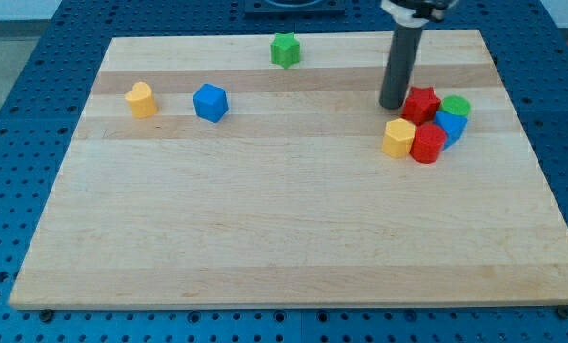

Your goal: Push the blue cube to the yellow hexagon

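Observation:
The blue cube [210, 102] sits on the wooden board at the upper left. The yellow hexagon [398, 138] lies at the right, at the left edge of a tight cluster of blocks. My tip [393, 105] stands on the board just above the yellow hexagon and right next to the red star [420, 103], far to the right of the blue cube.
The cluster also holds a red cylinder [428, 143], a blue block [450, 126] and a green block [456, 106]. A yellow-orange block [142, 99] lies left of the blue cube. A green star [285, 50] sits near the board's top edge [294, 38].

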You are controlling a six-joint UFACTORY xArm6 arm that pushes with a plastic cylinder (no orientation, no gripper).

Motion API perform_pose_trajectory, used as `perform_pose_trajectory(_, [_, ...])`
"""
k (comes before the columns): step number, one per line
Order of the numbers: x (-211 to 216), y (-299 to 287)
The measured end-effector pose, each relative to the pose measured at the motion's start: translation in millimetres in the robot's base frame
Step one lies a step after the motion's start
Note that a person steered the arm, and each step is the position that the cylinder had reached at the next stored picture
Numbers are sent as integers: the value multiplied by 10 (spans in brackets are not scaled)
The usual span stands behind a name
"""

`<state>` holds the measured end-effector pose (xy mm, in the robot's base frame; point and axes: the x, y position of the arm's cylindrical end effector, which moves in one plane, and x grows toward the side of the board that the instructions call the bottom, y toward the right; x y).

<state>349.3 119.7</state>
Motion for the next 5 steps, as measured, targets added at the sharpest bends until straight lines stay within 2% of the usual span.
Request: perform_pose_trajectory(5, [-520, -1985])
